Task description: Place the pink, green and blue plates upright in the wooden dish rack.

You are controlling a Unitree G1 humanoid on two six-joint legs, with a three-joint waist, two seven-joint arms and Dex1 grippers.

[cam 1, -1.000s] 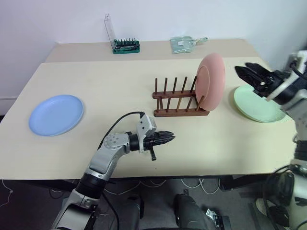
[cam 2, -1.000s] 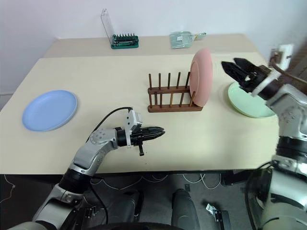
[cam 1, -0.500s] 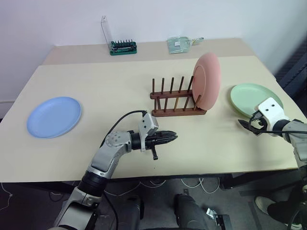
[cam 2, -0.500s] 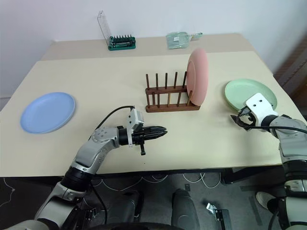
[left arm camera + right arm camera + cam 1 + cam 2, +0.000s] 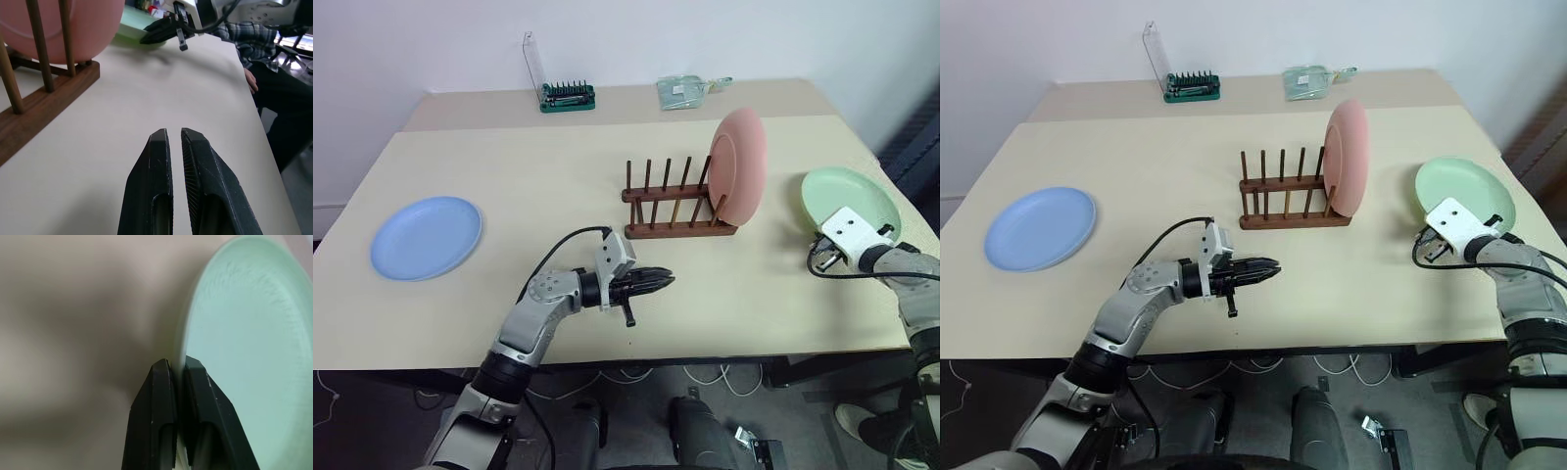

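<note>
the salmon pink plate (image 5: 738, 166) stands upright on its edge at the right end of the wooden dish rack (image 5: 677, 204), its underside turned toward the free pegs. the rack is dark reddish-brown, two base rails each carrying a row of upright pegs, and it sits near the middle of the table. the pale mint green plate (image 5: 850, 199) lies near the table's right edge, well right of the rack, its near rim pinched between the black fingers of the right gripper (image 5: 177, 374). the light blue plate (image 5: 426, 236) lies flat, face up, far to the left, well apart from the rack.
</note>
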